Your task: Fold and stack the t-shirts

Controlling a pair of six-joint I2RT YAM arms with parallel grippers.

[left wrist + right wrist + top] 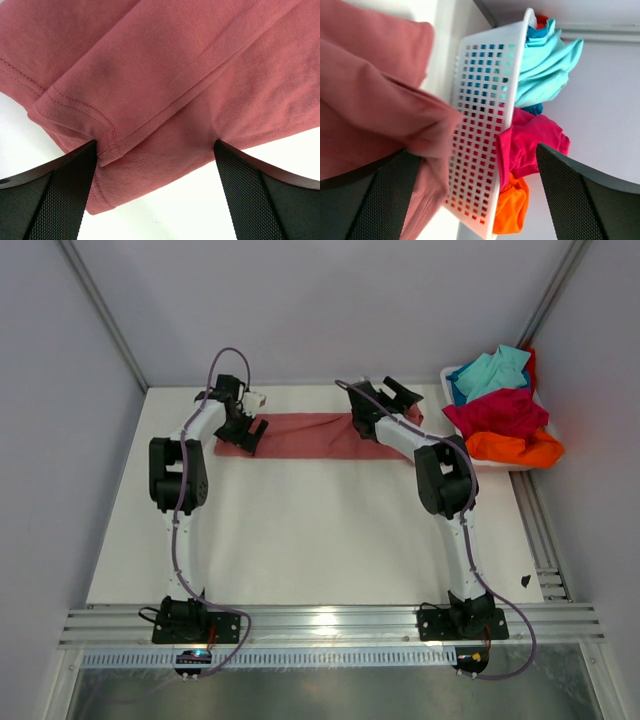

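Observation:
The salmon-pink t-shirt [310, 435] lies folded into a long strip across the far part of the table. My left gripper [248, 435] is open at the strip's left end. In the left wrist view its jaws [155, 152] stand wide apart over the shirt's stitched hem [175, 75]. My right gripper [395, 392] is open at the strip's right end, and the pink cloth [365, 90] bunches against its left finger [390, 195]. The turquoise [495, 370], crimson [500, 412] and orange [515, 448] t-shirts lie heaped in the white tub.
The white perforated tub [485, 125] stands at the far right against the wall, close beside my right gripper [472, 155]. An aluminium rail [330, 625] runs along the near edge. A small dark scrap [525, 580] lies at the right near edge.

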